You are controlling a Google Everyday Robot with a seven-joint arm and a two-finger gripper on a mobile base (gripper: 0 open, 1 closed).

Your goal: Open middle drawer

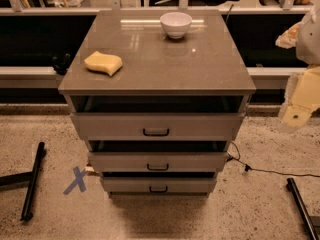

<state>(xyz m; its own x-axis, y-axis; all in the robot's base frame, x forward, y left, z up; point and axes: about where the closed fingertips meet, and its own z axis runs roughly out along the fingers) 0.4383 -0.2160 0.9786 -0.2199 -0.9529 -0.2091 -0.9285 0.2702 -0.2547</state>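
Speckled floor (260,209), middle drawer (158,161), end effector (300,106) right

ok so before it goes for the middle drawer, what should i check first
1. middle drawer handle in view, nothing in front of it: ok
2. claw lined up with that handle: not ok, it is off at the right edge, beside the cabinet
3. bowl and sponge back from the cabinet's front edge: ok
4. cable on the floor away from the drawer's front: ok
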